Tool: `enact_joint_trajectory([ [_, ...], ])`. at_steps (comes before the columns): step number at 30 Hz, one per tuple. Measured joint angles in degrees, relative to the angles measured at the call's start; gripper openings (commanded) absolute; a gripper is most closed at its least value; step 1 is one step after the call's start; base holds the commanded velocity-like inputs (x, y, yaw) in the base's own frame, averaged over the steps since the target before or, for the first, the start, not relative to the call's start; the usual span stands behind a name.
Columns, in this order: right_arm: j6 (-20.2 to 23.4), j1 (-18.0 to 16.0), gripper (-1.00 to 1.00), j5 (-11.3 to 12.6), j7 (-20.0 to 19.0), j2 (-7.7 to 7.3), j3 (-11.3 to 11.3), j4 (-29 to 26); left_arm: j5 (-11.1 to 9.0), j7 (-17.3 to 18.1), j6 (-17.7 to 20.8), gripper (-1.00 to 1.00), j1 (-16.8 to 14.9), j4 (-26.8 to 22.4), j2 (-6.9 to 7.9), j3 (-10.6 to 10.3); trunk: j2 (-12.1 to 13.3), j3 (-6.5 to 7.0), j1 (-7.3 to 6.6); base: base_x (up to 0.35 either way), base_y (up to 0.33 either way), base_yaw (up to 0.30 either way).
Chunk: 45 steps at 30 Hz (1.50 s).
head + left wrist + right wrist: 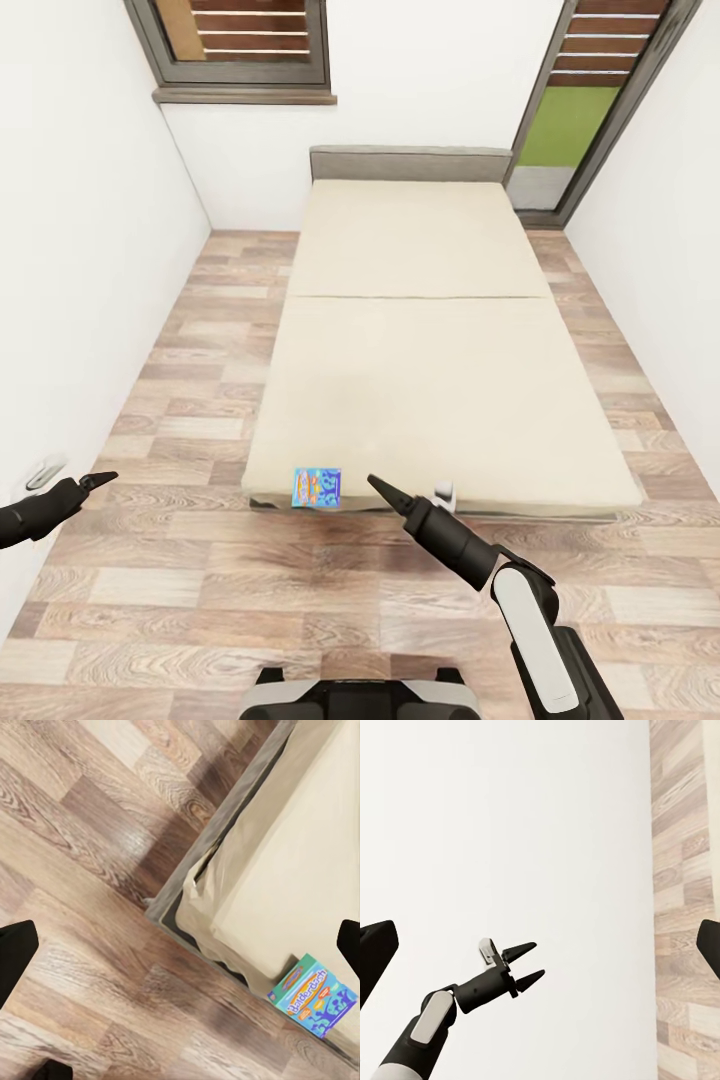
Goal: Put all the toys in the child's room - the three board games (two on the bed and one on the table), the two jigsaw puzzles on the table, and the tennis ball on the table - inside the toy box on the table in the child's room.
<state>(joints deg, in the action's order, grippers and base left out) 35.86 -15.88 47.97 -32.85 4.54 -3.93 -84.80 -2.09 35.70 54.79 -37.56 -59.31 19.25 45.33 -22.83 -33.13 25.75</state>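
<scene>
One board game point(318, 487), a small blue box with orange-yellow art, lies flat on the beige bed point(430, 330) at its near edge. In the left wrist view the same board game point(315, 996) sits by the mattress corner. My right gripper point(380, 486) hovers open just right of the box, at the bed's foot. Well left of the bed, by the wall, my left gripper point(103, 479) is open over the floor, and the right wrist view shows this left gripper point(529, 963) with its fingers apart. The table, toy box, jigsaw puzzles and tennis ball are out of view.
White walls point(80, 280) close in on both sides, leaving strips of wood-plank floor point(200, 330) along the bed. The grey headboard point(410, 163) and slatted windows point(250, 40) stand at the far end. My base point(360, 695) is on the floor before the bed's foot.
</scene>
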Motion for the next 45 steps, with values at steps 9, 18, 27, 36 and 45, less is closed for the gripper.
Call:
enact_joint_trajectory([
  [9, 0.0, 0.0, 1.00, 0.0, 0.0, 0.00, 0.0, 0.0, 0.0, 0.0, 0.0, 1.00, 0.0, 0.0, 0.00, 0.0, 0.0, 0.85, 0.00, 0.000, 0.000, 0.000],
  [18, 0.0, 0.0, 1.00, 0.0, 0.0, 0.01, 0.0, 0.0, 0.0, 0.0, 0.0, 1.00, 0.0, 0.0, 0.00, 0.0, 0.0, 1.71, 0.00, 0.000, 0.000, 0.000],
  [27, 0.0, 0.0, 1.00, 0.0, 0.0, 0.07, 0.0, 0.1, 0.0, 0.0, 0.0, 1.00, 0.0, 0.0, 0.00, 0.0, 0.0, 2.56, 0.00, 0.000, 0.000, 0.000],
  [36, 0.0, 0.0, 1.00, 0.0, 0.0, 0.25, 0.0, 0.1, 0.0, 0.0, 0.0, 1.00, 0.0, 0.0, 0.00, 0.0, 0.0, 3.41, 0.00, 0.000, 0.000, 0.000],
  [45, 0.0, 0.0, 1.00, 0.0, 0.0, 0.41, 0.0, 0.1, 0.0, 0.0, 0.0, 1.00, 0.0, 0.0, 0.00, -0.1, 0.0, 4.26, 0.00, 0.000, 0.000, 0.000],
])
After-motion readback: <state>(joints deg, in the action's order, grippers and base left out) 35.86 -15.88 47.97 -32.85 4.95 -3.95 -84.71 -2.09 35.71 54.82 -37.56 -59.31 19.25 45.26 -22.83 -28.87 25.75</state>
